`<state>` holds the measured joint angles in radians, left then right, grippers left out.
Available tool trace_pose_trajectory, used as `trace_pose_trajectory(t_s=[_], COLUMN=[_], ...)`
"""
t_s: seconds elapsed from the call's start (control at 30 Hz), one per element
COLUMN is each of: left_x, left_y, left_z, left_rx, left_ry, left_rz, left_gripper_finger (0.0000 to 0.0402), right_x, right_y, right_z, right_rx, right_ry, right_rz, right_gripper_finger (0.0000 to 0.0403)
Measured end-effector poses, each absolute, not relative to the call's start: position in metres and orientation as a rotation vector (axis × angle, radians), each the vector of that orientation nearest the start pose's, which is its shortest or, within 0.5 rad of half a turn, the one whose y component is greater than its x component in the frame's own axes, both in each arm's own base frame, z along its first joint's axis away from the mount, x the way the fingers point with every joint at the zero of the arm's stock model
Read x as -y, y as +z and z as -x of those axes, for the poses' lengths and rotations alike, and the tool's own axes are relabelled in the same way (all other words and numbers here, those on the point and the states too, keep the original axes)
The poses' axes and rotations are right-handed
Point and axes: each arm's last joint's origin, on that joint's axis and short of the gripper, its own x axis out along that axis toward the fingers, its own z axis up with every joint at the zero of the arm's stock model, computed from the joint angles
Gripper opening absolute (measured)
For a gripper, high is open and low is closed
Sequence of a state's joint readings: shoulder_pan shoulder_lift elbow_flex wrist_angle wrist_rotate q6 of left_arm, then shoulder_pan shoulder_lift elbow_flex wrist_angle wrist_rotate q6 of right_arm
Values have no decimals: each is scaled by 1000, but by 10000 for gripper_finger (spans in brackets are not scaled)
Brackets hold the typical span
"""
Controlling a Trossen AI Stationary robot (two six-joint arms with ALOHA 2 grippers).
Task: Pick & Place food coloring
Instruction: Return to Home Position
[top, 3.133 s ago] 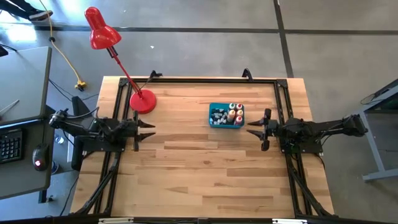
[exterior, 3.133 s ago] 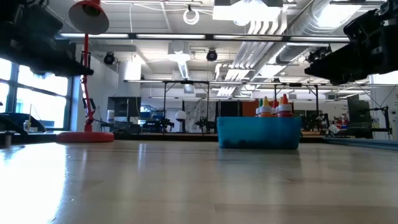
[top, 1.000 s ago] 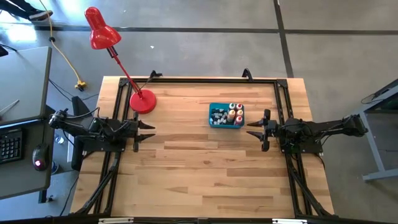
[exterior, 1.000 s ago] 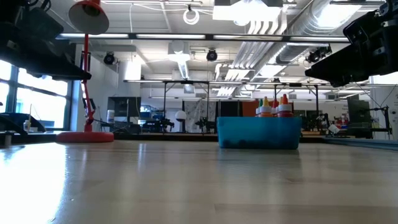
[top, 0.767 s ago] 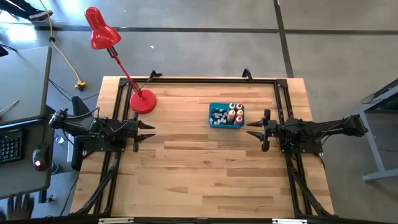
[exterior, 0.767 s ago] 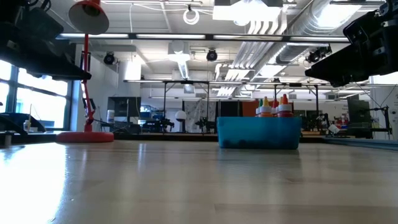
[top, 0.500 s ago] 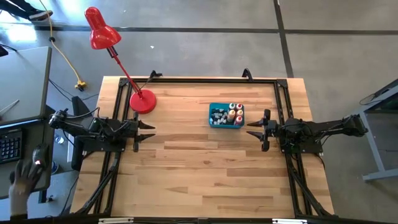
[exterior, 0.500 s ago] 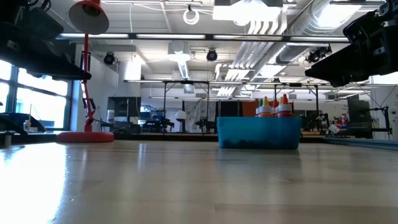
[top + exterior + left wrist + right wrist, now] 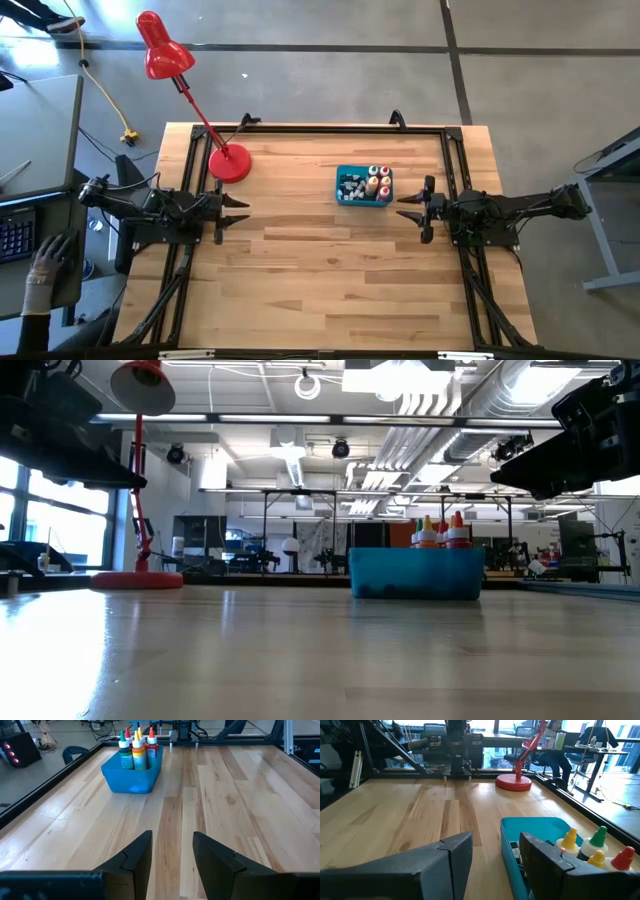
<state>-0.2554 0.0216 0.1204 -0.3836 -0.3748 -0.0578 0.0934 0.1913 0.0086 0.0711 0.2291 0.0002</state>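
Note:
The food coloring bottles (image 9: pixel 377 183) stand upright in a blue bin (image 9: pixel 364 200) right of the table's middle, with small grey-white ones lying in the bin's left half. Yellow, green-tipped and red caps (image 9: pixel 596 847) show in the right wrist view, and the bottles (image 9: pixel 135 750) also show in the left wrist view. My right gripper (image 9: pixel 407 208) hovers open just right of the bin, above the table. My left gripper (image 9: pixel 238 210) hovers open at the table's left edge, far from the bin.
A red desk lamp stands with its round base (image 9: pixel 229 163) on the table's far left, its head (image 9: pixel 160 47) reaching past the edge. A black frame (image 9: pixel 320 128) runs round the table top. A person's hand (image 9: pixel 48 270) rests at a desk left of the table.
Both arms have sunk slightly. A person's hand has come into view at the desk left of the table.

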Motion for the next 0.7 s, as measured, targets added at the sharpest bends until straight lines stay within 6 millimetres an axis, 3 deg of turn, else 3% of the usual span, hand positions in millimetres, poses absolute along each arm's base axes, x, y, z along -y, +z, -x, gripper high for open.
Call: trace_pose_trajectory(t_s=[0.7], left_x=[11], left_y=[167], left_z=[-85], left_rx=[-267], left_ry=[126], left_rz=[-31], left_gripper_finger=[138], right_x=[-4], right_y=[157], right_z=[-108], right_rx=[-110], right_ry=[-136], right_rz=[18], right_gripper_finger=[155])
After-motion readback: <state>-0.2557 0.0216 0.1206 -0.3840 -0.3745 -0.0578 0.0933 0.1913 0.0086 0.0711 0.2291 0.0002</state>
